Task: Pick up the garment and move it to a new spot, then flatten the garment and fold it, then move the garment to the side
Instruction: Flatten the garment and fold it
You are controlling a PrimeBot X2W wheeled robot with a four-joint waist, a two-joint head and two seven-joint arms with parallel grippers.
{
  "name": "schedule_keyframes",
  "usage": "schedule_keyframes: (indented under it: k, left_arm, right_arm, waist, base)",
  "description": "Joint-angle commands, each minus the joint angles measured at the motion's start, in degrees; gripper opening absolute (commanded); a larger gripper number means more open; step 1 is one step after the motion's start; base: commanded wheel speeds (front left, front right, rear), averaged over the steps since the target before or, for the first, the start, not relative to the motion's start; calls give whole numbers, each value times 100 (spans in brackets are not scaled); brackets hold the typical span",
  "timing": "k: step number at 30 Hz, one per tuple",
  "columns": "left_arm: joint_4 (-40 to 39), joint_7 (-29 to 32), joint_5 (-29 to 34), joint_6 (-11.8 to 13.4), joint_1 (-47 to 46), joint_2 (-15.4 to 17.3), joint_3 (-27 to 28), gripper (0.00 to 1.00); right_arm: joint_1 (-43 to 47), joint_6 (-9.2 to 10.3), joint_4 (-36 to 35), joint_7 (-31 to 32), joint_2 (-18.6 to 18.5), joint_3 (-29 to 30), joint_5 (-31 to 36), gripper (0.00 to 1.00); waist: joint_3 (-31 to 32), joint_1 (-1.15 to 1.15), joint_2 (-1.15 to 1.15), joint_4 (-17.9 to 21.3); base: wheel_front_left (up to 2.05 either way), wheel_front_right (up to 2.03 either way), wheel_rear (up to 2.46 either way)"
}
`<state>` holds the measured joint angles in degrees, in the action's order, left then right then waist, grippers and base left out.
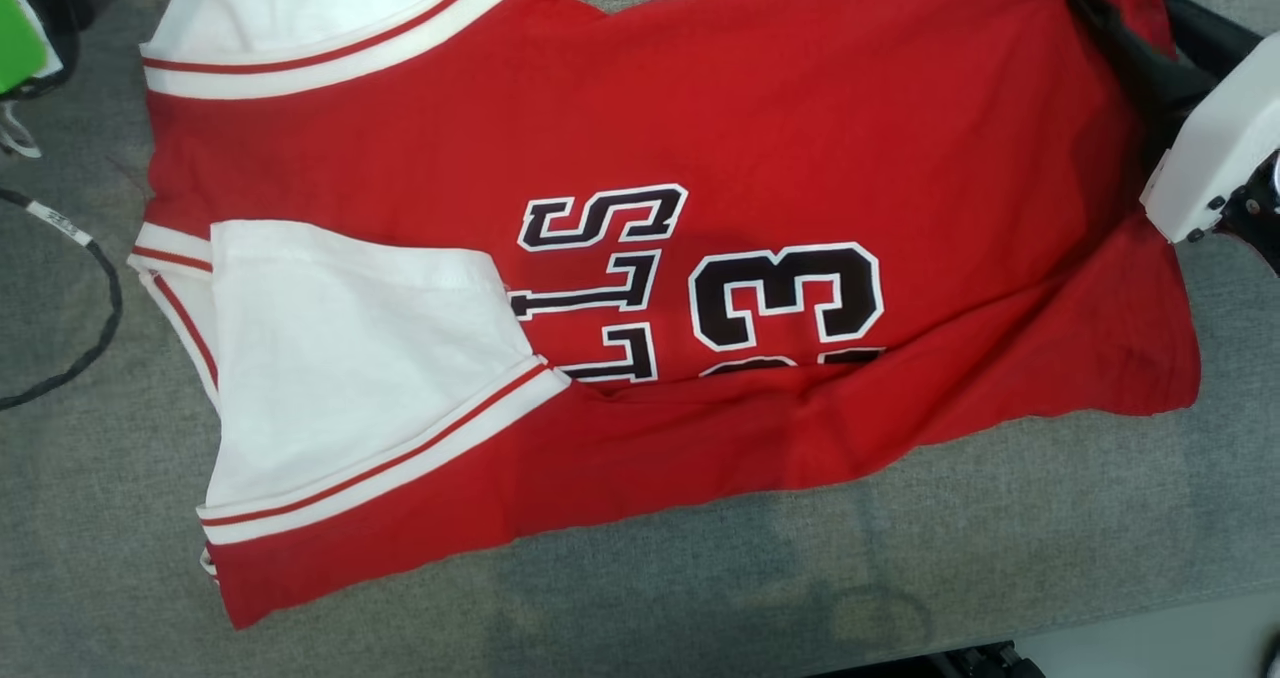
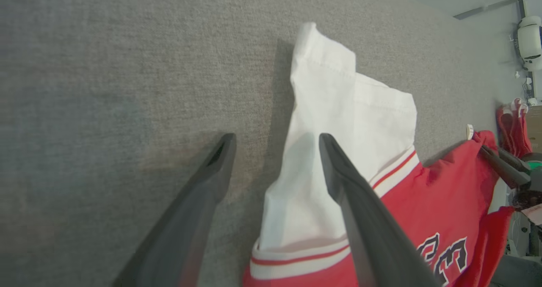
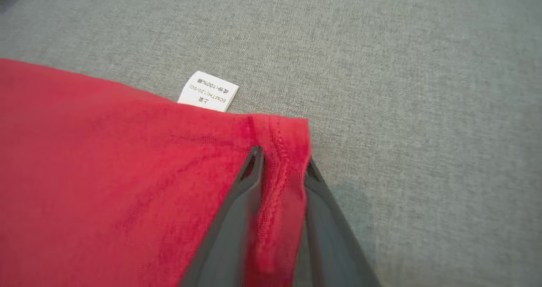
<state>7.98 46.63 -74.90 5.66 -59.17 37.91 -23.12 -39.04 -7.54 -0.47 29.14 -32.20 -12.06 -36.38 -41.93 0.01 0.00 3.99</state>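
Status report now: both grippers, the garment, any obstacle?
Left gripper open, over white sleeve. Right gripper astride hem corner of garment, grip unconfirmed. Garment spread on grey table. Black cable at its left, apart.

My head camera looks steeply down from above onto the grey woven tabletop (image 1: 640, 598). It is near enough that the red and white fabric jersey with black lettering (image 1: 800, 108) spans almost its whole width. My left wrist camera sits low and close, facing along my left jaws across the tabletop toward a white sleeve (image 2: 338, 122). At its right edge it catches my right arm's dark fingers (image 2: 506, 170) at the jersey's corner. My right wrist camera is nearer still, looking down along my right jaws at that same corner, beside a small white care label (image 3: 208, 91). The head view shares that corner at its top right.
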Motion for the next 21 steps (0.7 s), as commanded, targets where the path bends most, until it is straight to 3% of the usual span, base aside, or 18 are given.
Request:
schedule_keyframes:
  k: [1, 10, 21]
  left_arm:
    - [34, 29, 57, -80, -141, 54, -18, 100]
    - [333, -17, 585, -385, -578, 75, -330, 100]
    - [1007, -156, 995, -774, -1127, -286, -700, 100]
  right_arm:
    - [95, 10, 68, 36, -4, -114, -57, 29]
    - [-25, 10, 33, -35, 7, -322, -160, 31]
    - [-60, 10, 71, -64, -26, -476, -209, 22]
  waist:
    - [-15, -1, 0, 98]
    - [-152, -1, 0, 295]
    - [-156, -1, 0, 400]
  base:
    - [0, 0, 0]
    - [0, 0, 0]
    - [0, 0, 0]
